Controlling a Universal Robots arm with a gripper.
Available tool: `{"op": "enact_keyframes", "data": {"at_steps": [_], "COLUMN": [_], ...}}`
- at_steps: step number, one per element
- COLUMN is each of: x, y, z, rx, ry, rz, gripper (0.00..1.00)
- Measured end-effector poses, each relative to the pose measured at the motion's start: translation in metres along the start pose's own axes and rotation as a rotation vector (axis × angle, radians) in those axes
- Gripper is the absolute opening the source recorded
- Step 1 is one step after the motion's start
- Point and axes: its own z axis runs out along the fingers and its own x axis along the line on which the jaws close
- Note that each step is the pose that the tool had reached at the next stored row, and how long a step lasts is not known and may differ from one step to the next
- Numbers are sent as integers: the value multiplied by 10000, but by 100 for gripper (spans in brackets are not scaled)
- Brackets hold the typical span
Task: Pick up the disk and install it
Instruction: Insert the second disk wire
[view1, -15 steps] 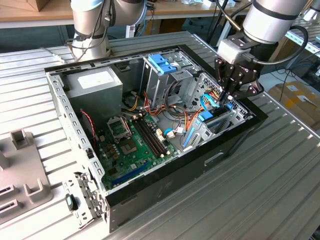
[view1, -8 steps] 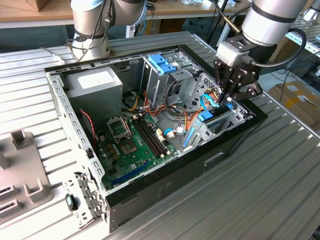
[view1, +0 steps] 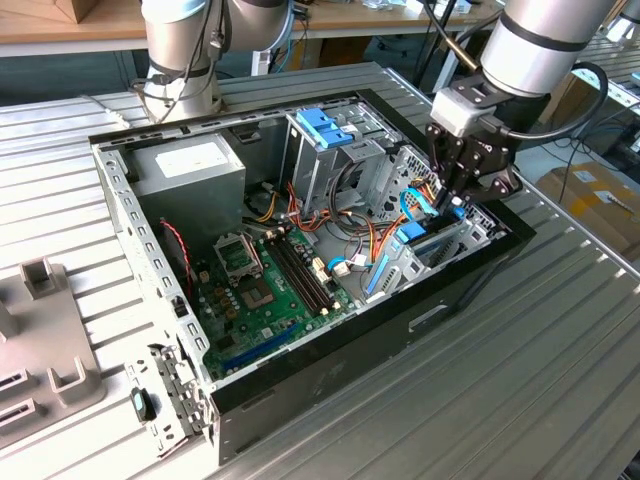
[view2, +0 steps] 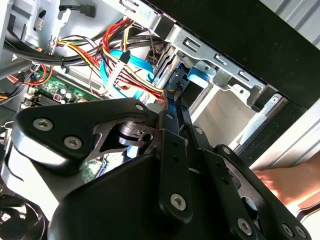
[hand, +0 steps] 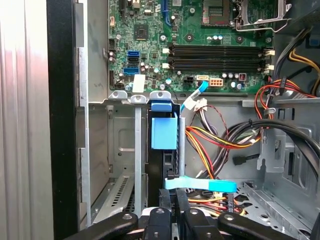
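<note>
On the ribbed metal bench (view1: 560, 330), our fingers (hand: 175, 197) pinch the blue-railed silver disk (hand: 164, 132) in its bay; loose cables (hand: 225, 142) nearby could snag it, we judge.

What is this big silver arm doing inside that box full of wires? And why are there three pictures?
The box is an open computer case lying on a metal table. The silver arm is a robot, and its black claw, the gripper, reaches into the case at the exterior view's right. One picture comes from a camera standing nearby; two come from cameras riding on the arm. In the first wrist view the gripper sits over a disk with light-blue plastic, standing on edge in a metal slot. The green board is the computer's main circuit board.
</note>
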Motion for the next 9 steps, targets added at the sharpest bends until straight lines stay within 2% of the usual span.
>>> {"op": "enact_keyframes", "data": {"at_steps": [9], "x": [-1], "y": [1], "z": [17], "rx": [0], "ry": [-3], "rz": [0], "gripper": [16]}}
